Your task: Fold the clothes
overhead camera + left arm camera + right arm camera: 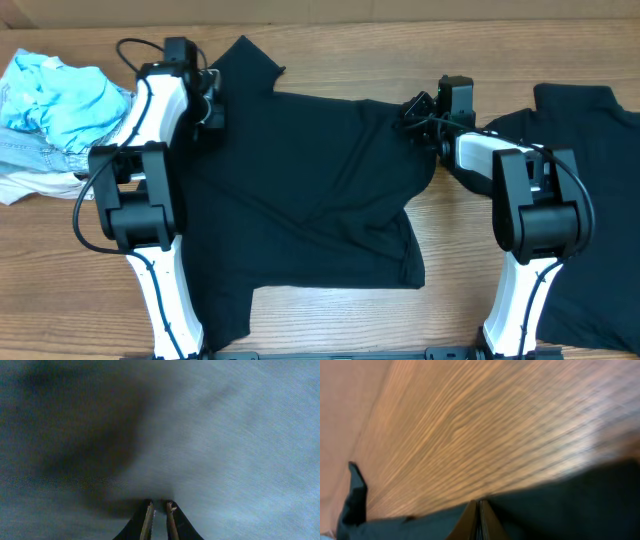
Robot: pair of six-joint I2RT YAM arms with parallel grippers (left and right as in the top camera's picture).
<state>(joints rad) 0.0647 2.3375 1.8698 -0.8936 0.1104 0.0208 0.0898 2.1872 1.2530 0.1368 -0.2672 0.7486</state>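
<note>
a plain black short-sleeved t-shirt of soft fabric [320, 190] lies spread and lightly creased across the middle of the wooden table [455, 270]. the left gripper [159, 506] sits low over it with jaws narrowly apart. the right gripper [479, 504], jaws pressed together, is at its right edge.

Middle T-shirt [310, 190]: plain black. Right-hand T-shirt [612, 220]: plain black. Table [450, 40]: light brown wood with fine darker grain lines. Crumpled garment [60, 95]: plain light blue. Denim piece [30, 150]: pale washed blue. Cloth under it [25, 188]: white. Arms [165, 290]: white shells, black joints and cables.
</note>
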